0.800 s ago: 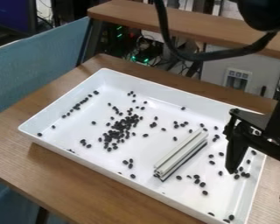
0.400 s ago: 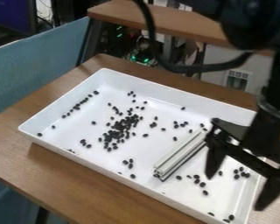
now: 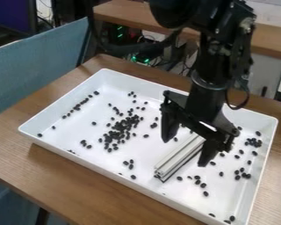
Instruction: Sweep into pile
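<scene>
Gripper [image 3: 185,152] spread, astride bar [image 3: 179,154] at tray's [image 3: 70,132] four o'clock: descend straight, pinch squarely, then sweep low and slow toward bean cluster [image 3: 120,127] at ten o'clock, long edge flat.

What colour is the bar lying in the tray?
The bar is off-white to light grey, shown best in the camera view.
</scene>
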Robot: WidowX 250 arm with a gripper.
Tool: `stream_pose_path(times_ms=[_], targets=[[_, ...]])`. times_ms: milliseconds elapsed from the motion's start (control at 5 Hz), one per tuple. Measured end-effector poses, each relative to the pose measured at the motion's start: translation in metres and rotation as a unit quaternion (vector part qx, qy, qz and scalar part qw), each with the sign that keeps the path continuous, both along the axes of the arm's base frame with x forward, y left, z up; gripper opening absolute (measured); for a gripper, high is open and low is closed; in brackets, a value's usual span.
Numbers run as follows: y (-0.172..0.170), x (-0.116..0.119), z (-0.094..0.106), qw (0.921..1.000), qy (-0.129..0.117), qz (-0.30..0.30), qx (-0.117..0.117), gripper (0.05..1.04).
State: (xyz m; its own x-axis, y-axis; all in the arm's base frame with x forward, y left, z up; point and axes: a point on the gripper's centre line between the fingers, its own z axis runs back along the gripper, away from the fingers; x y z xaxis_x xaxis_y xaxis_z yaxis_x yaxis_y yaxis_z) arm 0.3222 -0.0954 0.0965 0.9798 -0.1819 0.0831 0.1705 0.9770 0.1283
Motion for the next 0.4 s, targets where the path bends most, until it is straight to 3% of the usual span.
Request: stream_pose_path(times_ms=[200, 400], targets=[[0.017, 0.018, -0.011, 0.9994, -0.031, -0.018, -0.002, 1.000], [0.030, 0.031, -0.029, 0.9987, -0.045, -0.018, -0.014, 1.000]])
